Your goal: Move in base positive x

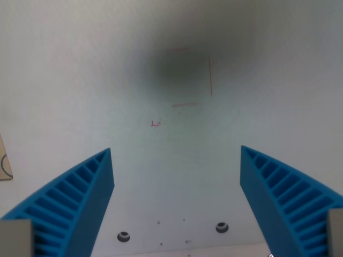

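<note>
While we look straight down through the wrist camera, our gripper (pixel 177 152) hangs spread wide, its two blue ribbed fingers (pixel 80 198) angled apart with bare surface between them and nothing held. Below lies a pale white tabletop (pixel 69 80), and a soft dark shadow (pixel 185 69) sits near the top centre of the view. Around that shadow we see faint red lines (pixel 210 77) that trace part of a square, and a small red mark (pixel 155 123) lies just below them. Two small round bolt heads (pixel 124 236) show near the bottom edge, between the fingers, with a few tiny dots close by. At the wrist view's left edge a tan scrap (pixel 4 160) with a curved blue line pokes in; it may be a card or a label, but too little of it shows to tell.

We judge that this task has no object of its own: it asks only for a translation of the arm along base positive x. So nothing needs a hold, and questions of weight, stiffness or slip do not arise. The ribbed fingers look compliant, and with free space between them we expect the move to meet no resistance
</note>
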Tool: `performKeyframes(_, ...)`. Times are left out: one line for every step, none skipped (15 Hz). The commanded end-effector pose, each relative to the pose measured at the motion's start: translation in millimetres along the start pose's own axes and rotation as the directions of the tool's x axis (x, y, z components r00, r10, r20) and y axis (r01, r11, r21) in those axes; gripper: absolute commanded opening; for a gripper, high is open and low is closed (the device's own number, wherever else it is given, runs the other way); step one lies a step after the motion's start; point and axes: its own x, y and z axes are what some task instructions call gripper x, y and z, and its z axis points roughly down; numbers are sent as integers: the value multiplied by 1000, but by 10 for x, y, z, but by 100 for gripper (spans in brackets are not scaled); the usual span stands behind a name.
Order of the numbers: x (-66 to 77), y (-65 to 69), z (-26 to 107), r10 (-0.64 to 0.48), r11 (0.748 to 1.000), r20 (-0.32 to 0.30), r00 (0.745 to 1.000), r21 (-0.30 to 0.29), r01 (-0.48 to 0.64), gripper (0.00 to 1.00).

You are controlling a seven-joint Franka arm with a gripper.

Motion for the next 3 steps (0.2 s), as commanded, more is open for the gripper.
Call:
performKeyframes(175, -37, -16, 13, 1000, 32, 999, 3, -13, 100)
performKeyframes(225, -42, -11, 13, 1000, 32, 999, 3, -13, 100)
performKeyframes(275, -48, -6, 13, 1000, 32, 999, 3, -13, 100)
